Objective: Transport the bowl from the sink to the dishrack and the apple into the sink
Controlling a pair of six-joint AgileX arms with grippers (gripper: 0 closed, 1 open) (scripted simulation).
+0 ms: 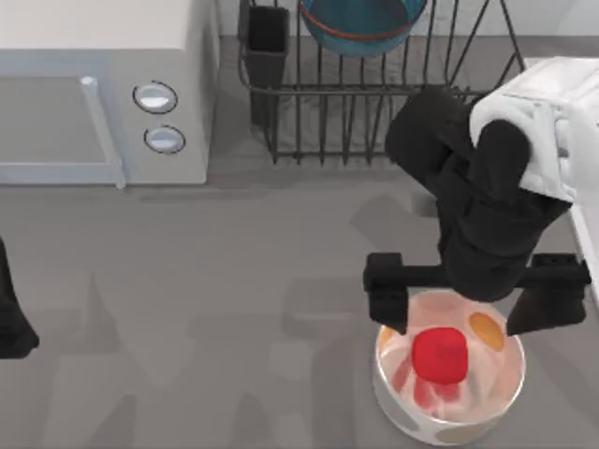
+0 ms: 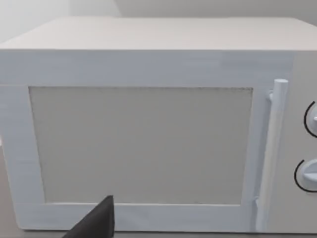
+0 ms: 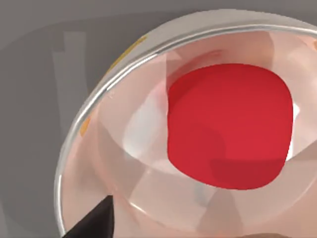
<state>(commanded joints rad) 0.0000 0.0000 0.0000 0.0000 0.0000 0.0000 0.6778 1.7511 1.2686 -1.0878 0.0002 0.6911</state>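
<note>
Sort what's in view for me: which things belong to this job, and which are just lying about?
Job: apple in the white bowl; teal bowl in the dishrack; right gripper, open, above the apple.
Lying about: microwave; left arm parked at the table's left edge.

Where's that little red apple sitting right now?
The apple lies inside the white bowl at the table's lower right in the top view, beneath the right gripper.

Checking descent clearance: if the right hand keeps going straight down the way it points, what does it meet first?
Most likely the apple, lying inside the white bowl. The right hand hangs open above that bowl, fingers straddling its far rim, though the height above it is unclear.
</note>
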